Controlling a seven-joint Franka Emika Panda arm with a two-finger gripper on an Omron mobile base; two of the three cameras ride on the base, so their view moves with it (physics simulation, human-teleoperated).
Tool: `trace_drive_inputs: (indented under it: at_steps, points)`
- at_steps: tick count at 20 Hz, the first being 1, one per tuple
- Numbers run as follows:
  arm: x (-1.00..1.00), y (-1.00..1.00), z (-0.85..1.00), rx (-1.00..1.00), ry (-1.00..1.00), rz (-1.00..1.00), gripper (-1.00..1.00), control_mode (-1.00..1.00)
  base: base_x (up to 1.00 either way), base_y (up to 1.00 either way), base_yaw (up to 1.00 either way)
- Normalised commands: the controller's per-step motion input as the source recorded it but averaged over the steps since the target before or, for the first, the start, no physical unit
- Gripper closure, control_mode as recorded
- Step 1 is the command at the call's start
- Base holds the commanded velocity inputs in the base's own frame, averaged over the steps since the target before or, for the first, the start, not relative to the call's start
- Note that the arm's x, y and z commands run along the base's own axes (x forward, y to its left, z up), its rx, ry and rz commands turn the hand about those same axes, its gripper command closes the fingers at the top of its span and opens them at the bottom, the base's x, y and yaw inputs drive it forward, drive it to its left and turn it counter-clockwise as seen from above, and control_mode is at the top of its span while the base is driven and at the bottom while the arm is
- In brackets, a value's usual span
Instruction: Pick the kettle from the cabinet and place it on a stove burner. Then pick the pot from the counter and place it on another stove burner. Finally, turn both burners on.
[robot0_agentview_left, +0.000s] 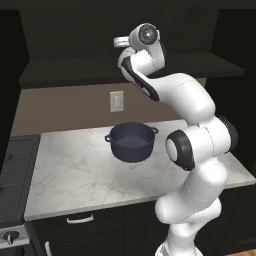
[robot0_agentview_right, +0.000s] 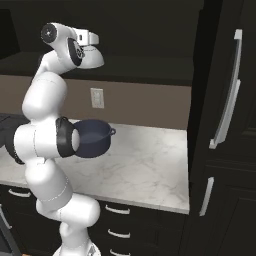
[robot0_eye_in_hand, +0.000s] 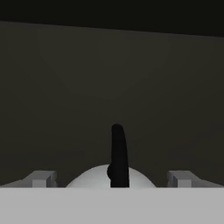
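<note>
Gripper: the gripper (robot0_eye_in_hand: 112, 179) is up high, at the open upper cupboard, above its bottom shelf. Its two fingers (robot0_eye_in_hand: 41, 178) stand wide apart, one on each side of the kettle. They hold nothing.
Kettle: the kettle (robot0_eye_in_hand: 94, 177) is a white round dome with a black handle standing up in the middle. It sits right between the fingers, low in the hand view. I cannot tell if the fingers touch it.
Arm: the white arm (robot0_agentview_left: 190, 150) bends up from the floor and reaches over the counter toward the wall.
Pot: the dark blue pot (robot0_agentview_left: 131, 142) sits on the counter, near the back wall, below the hand. It has no lid and two small loops at the rim.
Counter: the counter (robot0_agentview_left: 75, 175) is white and grey stone, with dark drawers under it.
Stove: the black stove (robot0_agentview_left: 12, 175) is at the left end of the counter, with a silver knob (robot0_agentview_left: 9, 238) in front.
Cabinet: the tall black cabinet (robot0_agentview_right: 220, 150) stands at the right end of the counter, with a long silver handle (robot0_agentview_right: 227, 100).
Wall: a pale socket plate (robot0_agentview_left: 116, 101) is on the brown wall behind the pot.
</note>
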Motion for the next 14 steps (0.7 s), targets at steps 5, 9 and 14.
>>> trace_drive_inputs:
  at_steps: [5, 9, 14]
  points:
    - [0.04, 0.00, 0.00, 0.00, 0.01, 0.00, 1.00, -1.00, 0.00, 0.00, 0.00]
    - [0.01, 0.00, 0.00, 0.00, 0.00, 0.00, 1.00, -1.00, 0.00, 0.00, 0.00]
    - [0.00, 0.00, 0.00, 0.00, 0.00, 0.00, 1.00, -1.00, 0.00, 0.00, 0.00]
